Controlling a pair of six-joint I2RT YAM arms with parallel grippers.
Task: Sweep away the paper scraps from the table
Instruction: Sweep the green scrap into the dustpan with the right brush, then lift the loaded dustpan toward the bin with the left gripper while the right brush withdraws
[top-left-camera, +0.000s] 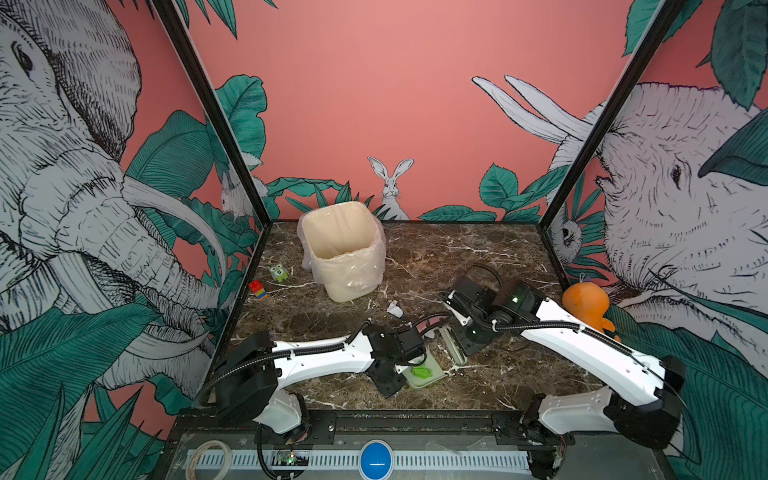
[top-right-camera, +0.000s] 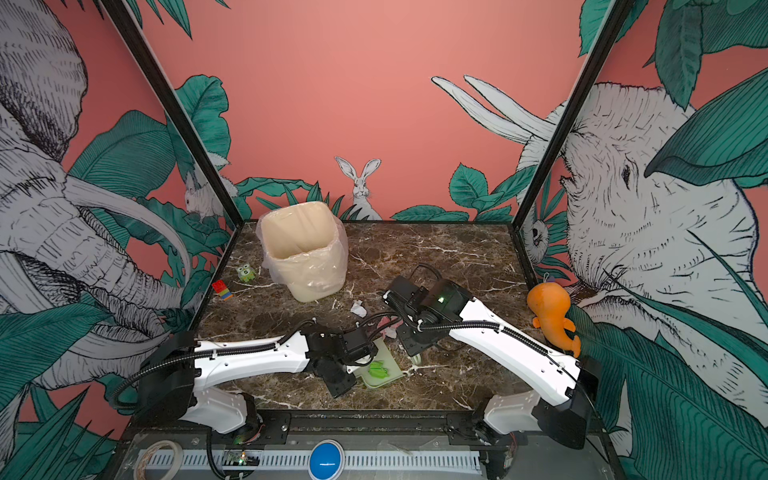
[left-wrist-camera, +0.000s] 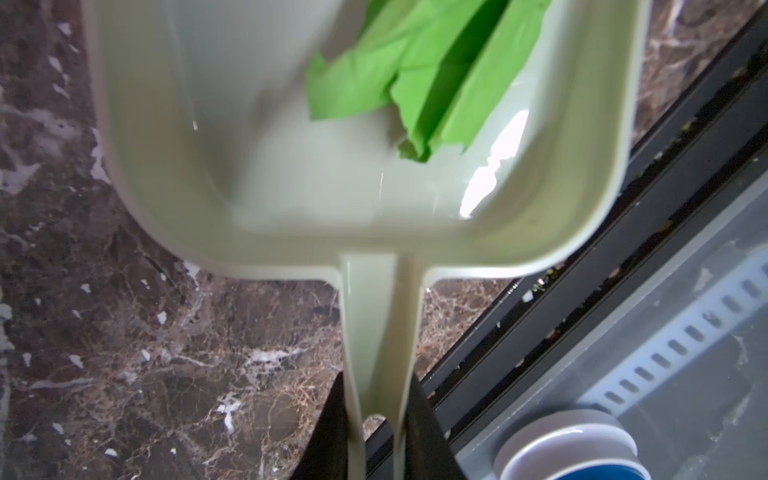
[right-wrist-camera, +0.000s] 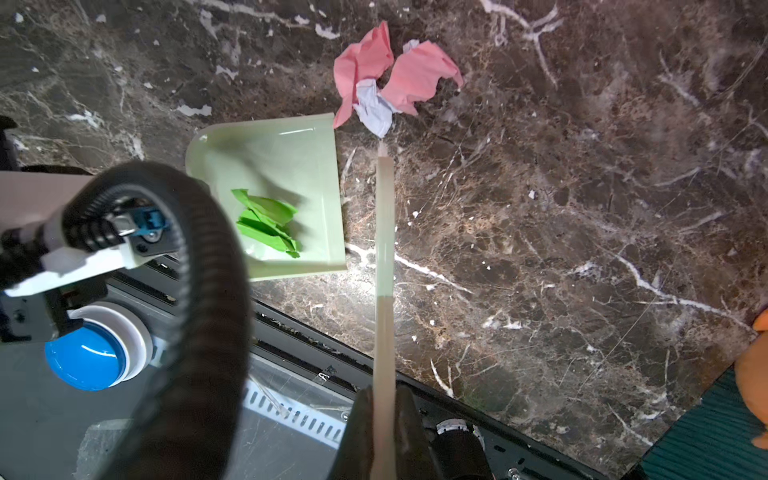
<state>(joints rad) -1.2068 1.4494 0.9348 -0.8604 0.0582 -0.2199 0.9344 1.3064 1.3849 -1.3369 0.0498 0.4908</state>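
- Our left gripper (left-wrist-camera: 376, 419) was clamped on the handle of the pale green dustpan (left-wrist-camera: 232, 174), which was near the front edge of the table (left-wrist-camera: 124, 332).
- Green paper scraps (left-wrist-camera: 415, 75) lay inside the dustpan, on the side away from the handle, so well apart from the left gripper.
- Our right gripper (right-wrist-camera: 384, 419) was closed on the handle of a thin pale brush (right-wrist-camera: 384, 216). The brush ran along the open lip of the dustpan, just beside it, with a narrow strip of table between them.
- A bunch of pink and white scraps (right-wrist-camera: 395, 79) lay on the table just past the tip of the brush. It was outside the pan and seemed to touch one corner of the lip.
- In a top view we saw one more white scrap (top-left-camera: 395, 308) lying alone between the arms and the lined bin (top-left-camera: 353, 286), apart from both grippers.
- The pink bunch showed in part between the two grippers in both top views.
- A green owl figure (top-left-camera: 279, 273) and a coloured block (top-left-camera: 257, 289) stood by the left wall, and an orange plush toy (top-left-camera: 586, 305) by the right wall.
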